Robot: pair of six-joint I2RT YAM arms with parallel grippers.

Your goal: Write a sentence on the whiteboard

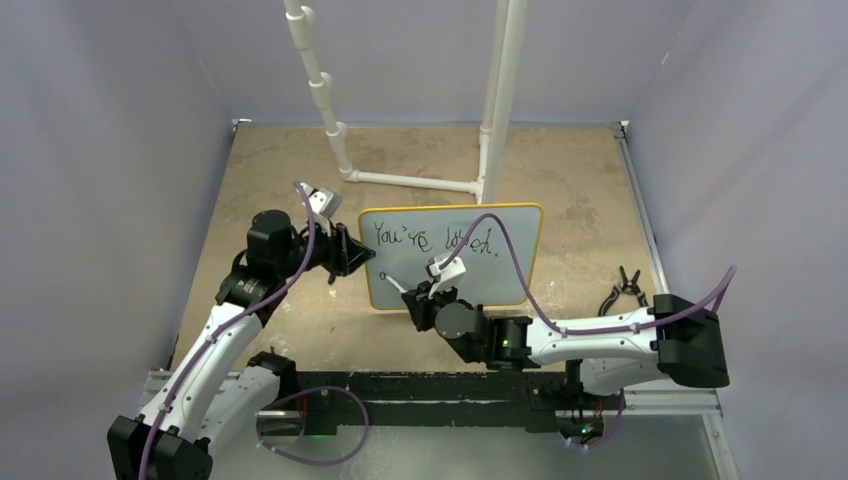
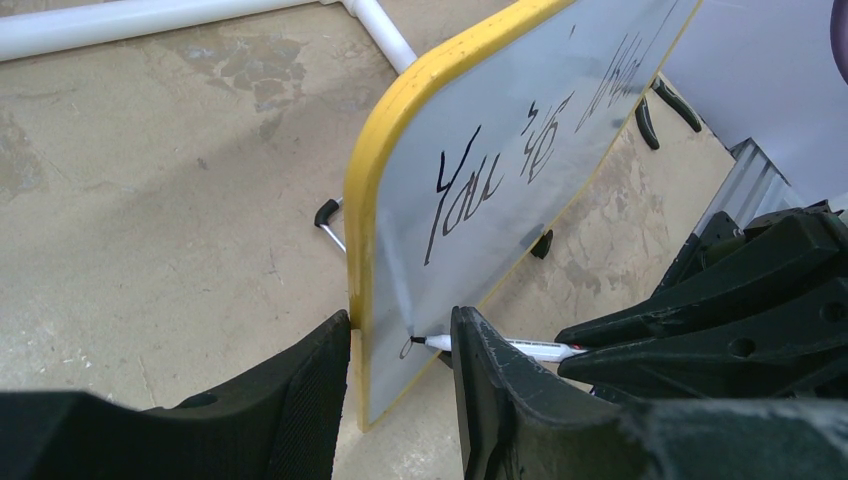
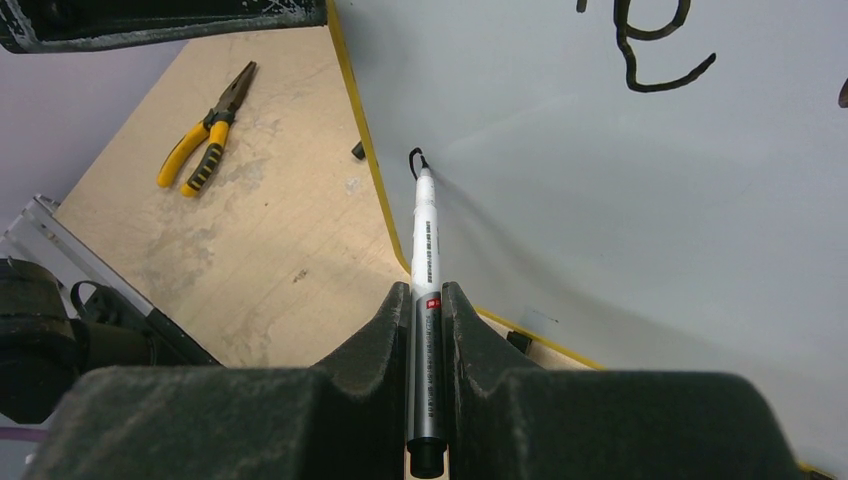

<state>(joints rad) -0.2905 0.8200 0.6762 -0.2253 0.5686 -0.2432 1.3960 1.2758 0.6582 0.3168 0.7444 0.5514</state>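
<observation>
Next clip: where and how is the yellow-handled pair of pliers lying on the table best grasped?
Probably grip the yellow-handled pliers across both handles just behind the pivot, from straight above: they lie flat on the tan table, handles nearly together.

The whiteboard (image 2: 450, 250) is showing a smooth, glossy face in a shiny yellow plastic frame, the marker (image 3: 425, 240) is gleaming as smooth plastic, and the counter (image 1: 280, 180) is looking matt and rough.

From above, a purple cable (image 1: 514, 258) crosses the black handwritten sentence (image 1: 400, 237) on the yellow-framed pale whiteboard (image 1: 500, 283), muddling its second word. Up close the script is cropped to stray strokes, and the right claw (image 3: 428, 292) buries the rear of the white marker (image 3: 424, 230).
</observation>
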